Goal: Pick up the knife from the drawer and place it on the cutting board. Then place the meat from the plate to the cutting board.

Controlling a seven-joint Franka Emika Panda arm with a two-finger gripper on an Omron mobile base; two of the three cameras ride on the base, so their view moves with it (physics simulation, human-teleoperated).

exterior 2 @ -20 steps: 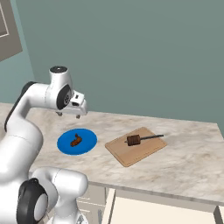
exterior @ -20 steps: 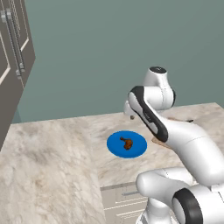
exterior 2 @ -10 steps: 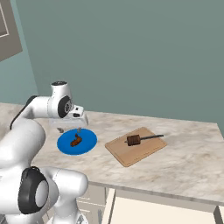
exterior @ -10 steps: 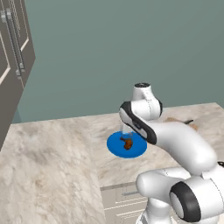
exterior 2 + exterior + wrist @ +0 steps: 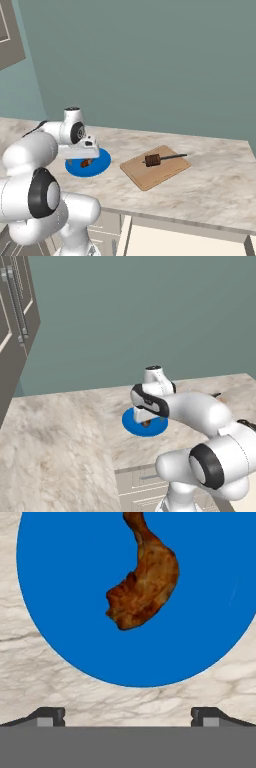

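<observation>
One small reddish-brown lumpy drumstick of meat (image 5: 145, 579) lay on the flat round bright blue plate (image 5: 65, 617), near its centre, with the gripper (image 5: 128, 716) hanging just above, its jaws spread to their widest and holding nothing. The risk, judged from the hand view, was that the meat sat ahead of the finger tips rather than between them, so a straight descent could close on bare plate or nudge the piece aside. By count: one meat, one plate, one light-brown wooden cutting board (image 5: 167, 172) on the marbled table (image 5: 220, 185), and one dark-handled knife (image 5: 159, 159) already resting on that board.
</observation>
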